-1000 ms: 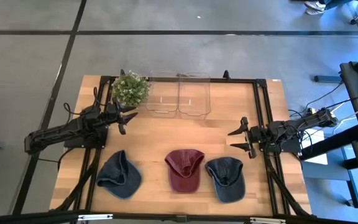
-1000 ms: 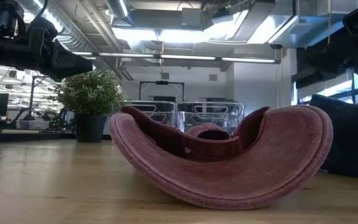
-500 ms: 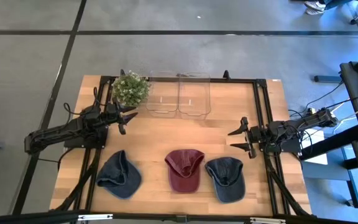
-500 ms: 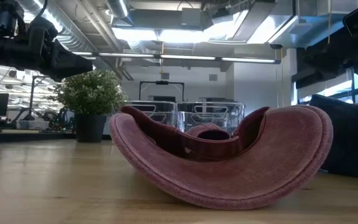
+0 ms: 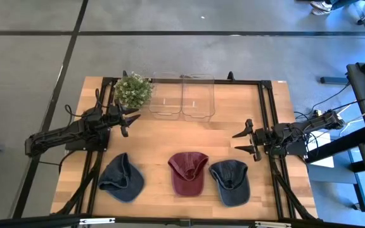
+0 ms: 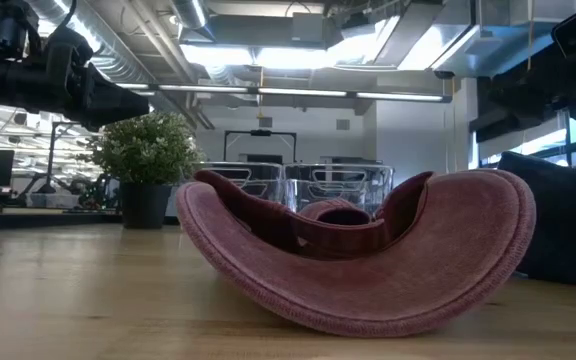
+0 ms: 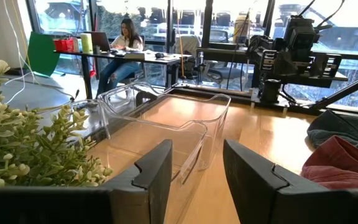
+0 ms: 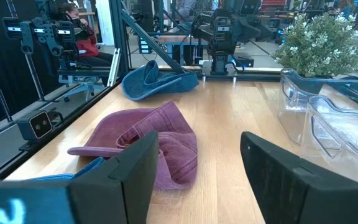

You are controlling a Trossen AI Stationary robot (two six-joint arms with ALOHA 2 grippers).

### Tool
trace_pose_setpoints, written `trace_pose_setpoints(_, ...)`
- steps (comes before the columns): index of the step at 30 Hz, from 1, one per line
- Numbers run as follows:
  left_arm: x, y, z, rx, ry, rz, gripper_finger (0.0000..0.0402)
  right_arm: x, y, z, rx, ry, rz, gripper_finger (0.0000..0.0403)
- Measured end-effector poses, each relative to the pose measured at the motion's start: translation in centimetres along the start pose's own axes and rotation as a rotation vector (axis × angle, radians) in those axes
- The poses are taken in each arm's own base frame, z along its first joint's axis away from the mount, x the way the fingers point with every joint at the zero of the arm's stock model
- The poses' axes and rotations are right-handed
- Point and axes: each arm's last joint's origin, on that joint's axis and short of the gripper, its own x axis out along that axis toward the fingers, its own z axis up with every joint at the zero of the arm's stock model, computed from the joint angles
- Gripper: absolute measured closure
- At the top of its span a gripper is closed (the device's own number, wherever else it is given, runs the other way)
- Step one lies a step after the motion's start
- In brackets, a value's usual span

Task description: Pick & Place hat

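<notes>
High view: 3 hats are laid in a row along the table's (image 5: 233,126) near edge. The red hat (image 5: 187,172) is seen at 6 o'clock of the table's middle, with a blue hat (image 5: 121,178) at about 7 o'clock and a second blue hat (image 5: 230,181) just beside the red one at about 5 o'clock. 2 clear bins (image 5: 182,96) are set side by side at 12 o'clock, and a plant (image 5: 132,89) is placed at 11 o'clock, just beside them.

The left gripper (image 5: 132,120) is held over the table at about 10 o'clock, near the plant; its jaws are partly open and nothing is gripped. The right gripper (image 5: 241,142) is held at 3 o'clock, pointed toward the middle, above and apart from the second blue hat; its jaws are also partly open and empty.

From the low view, the red hat (image 6: 358,255) is seen resting upside down on the wood, brim curled upward, with the plant (image 6: 146,160) and bins (image 6: 298,185) behind it. In the left wrist view, a person (image 7: 122,53) is seated at a desk beyond the table.
</notes>
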Motion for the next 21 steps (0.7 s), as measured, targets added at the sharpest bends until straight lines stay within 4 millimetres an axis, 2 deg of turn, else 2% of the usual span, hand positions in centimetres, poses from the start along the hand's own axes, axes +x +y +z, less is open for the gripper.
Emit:
trace_pose_setpoints(4, 0.0, 0.0, 0.0, 0.0, 0.0, 0.0, 0.0263, 0.0, 0.0, 0.0, 0.002, 0.0, 0.0, 0.0175)
trace_pose_setpoints(9, 0.0, 0.0, 0.0, 0.0, 0.0, 0.0, 0.0263, 0.0, 0.0, 0.5, 0.142, -0.057, -0.005, 0.0175)
trace_pose_setpoints(11, 0.0, 0.0, 0.0, 0.0, -0.001, 0.0, 0.0262, 0.0, -0.2, 0.8, 0.163, -0.093, -0.068, 0.0175)
trace_pose_setpoints(16, 0.0, 0.0, 0.0, 0.0, 0.0, 0.0, 0.0262, -0.6, -1.0, 2.7, 0.38, -0.331, -0.307, 0.0175)
trace_pose_setpoints(21, 0.0, 0.0, 0.0, 0.0, 0.0, 0.0, 0.0263, -0.9, -1.3, 3.5, 0.486, -0.437, -0.357, 0.0175)
